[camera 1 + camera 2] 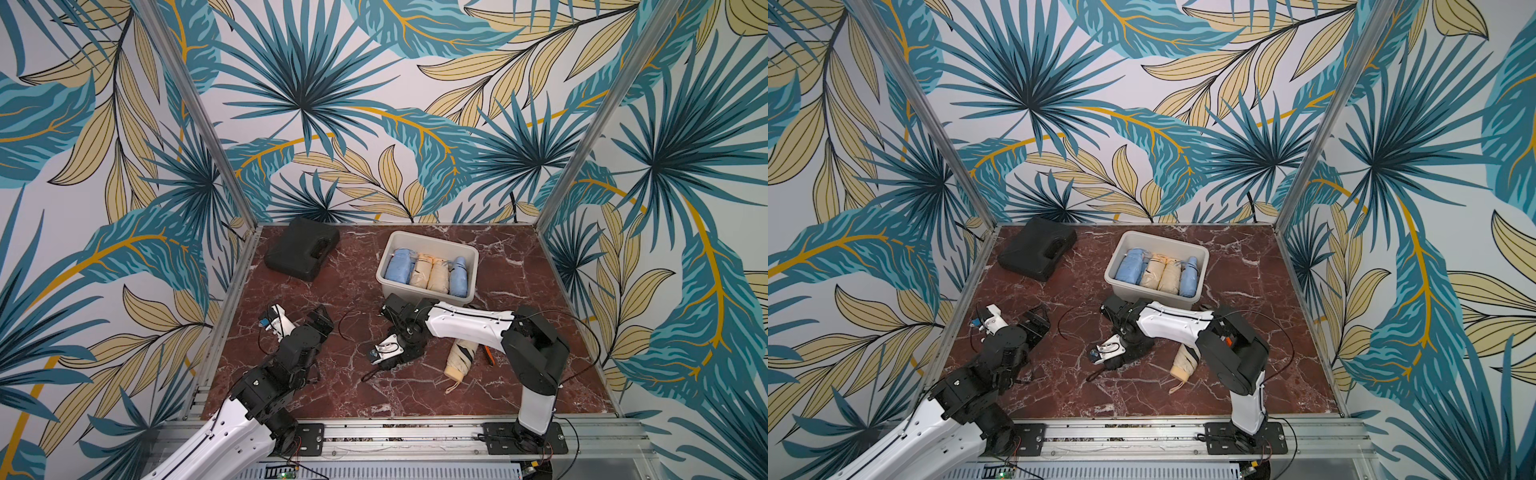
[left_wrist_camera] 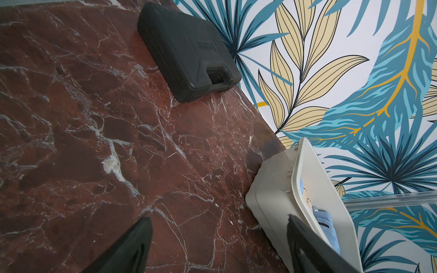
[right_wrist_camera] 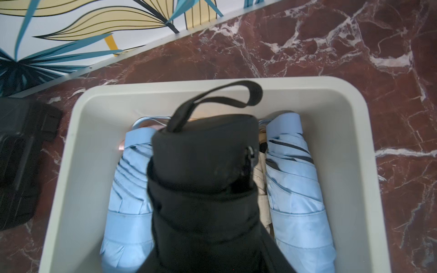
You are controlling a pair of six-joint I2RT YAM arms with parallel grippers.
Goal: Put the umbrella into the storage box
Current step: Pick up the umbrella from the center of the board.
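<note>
The black umbrella (image 3: 203, 189) is seen filling the middle of the right wrist view, its strap (image 3: 220, 94) end turned toward the box (image 1: 434, 241), outside it and just on its near side. In both top views it is almost wholly covered by the right gripper (image 1: 403, 344), which is positioned low over the middle of the table (image 1: 340, 399). The jaws of that gripper are shown in no view, but they are about half open and closing; it cannot be told whether the umbrella is clamped. The left gripper (image 2: 217, 248) is held well to the left, above bare table, its fingers (image 2: 132, 245) spread wide with nothing between them. Inside the box four folded umbrellas are packed side by side: blue umbrellas (image 1: 398, 266) at the outer places, beige umbrellas (image 1: 439, 272) between them. A loose umbrella (image 1: 459, 359), beige, is found lying on the table at the near right, partly under the right arm. A black case (image 1: 301, 249) is set at the far left.
</note>
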